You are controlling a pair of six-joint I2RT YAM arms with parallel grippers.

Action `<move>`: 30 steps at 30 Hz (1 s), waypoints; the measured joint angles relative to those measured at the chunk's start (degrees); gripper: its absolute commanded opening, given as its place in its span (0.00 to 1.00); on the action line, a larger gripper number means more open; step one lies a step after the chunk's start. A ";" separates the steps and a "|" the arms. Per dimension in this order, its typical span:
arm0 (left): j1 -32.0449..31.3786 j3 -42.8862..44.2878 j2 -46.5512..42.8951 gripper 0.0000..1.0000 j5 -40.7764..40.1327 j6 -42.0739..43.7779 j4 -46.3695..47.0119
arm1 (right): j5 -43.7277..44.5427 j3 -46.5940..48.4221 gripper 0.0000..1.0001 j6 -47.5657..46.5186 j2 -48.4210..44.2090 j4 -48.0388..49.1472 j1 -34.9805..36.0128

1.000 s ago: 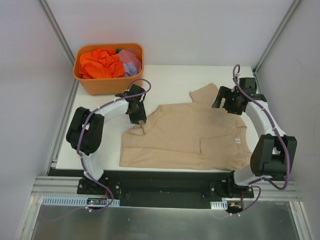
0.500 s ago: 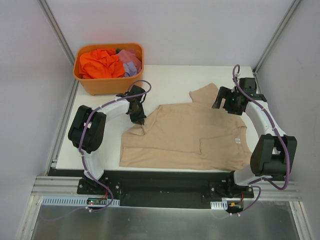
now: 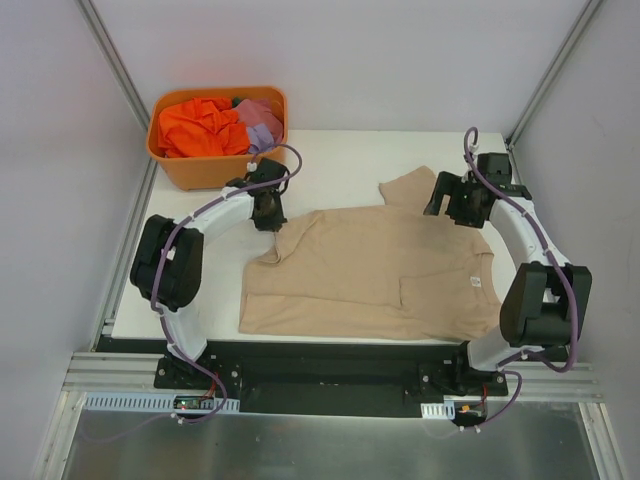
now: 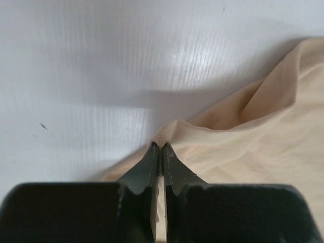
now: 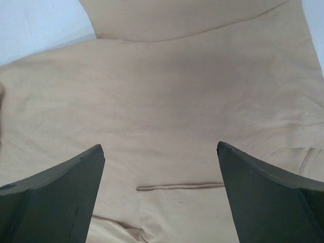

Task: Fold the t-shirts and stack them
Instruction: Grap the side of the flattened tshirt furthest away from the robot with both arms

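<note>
**Left tool pinched a corner of the beige shirt**

The beige t-shirt (image 3: 380,270) lay spread out on the white counter (image 3: 340,165), mostly flat, with a few soft bumps. The left tool (image 4: 160,148) was pinched tight on a thin bit of the shirt at its far left corner. The cloth made a little peak there. The right tool (image 5: 160,146) hung over the other side of the shirt with its 2 fingers wide apart, holding nothing.

The shirt looked light, soft and floppy. It would likely sag and bunch if held at only 1 spot. Corners and edges seemed the best places to grab, 1 for each tool.

An orange tub (image 3: 200,172) stood at the far left of the counter, just behind the left tool. In it sat an orange t-shirt (image 3: 200,125) and a lilac t-shirt (image 3: 262,125). The tub was close, so the left arm might bump it on a big lift.
</note>
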 measured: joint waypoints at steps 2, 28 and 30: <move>0.59 1.51 0.00 0.00 -1.09 1.16 0.04 | -0.24 1.11 0.95 0.02 1.33 0.22 0.00; 5.92 10.43 8.13 0.00 -3.58 7.21 -0.28 | 16.63 65.40 0.96 7.43 56.11 -4.42 6.08; 5.95 11.06 8.61 0.00 -3.56 7.23 -0.55 | 17.05 65.40 0.96 8.79 57.44 -4.46 6.10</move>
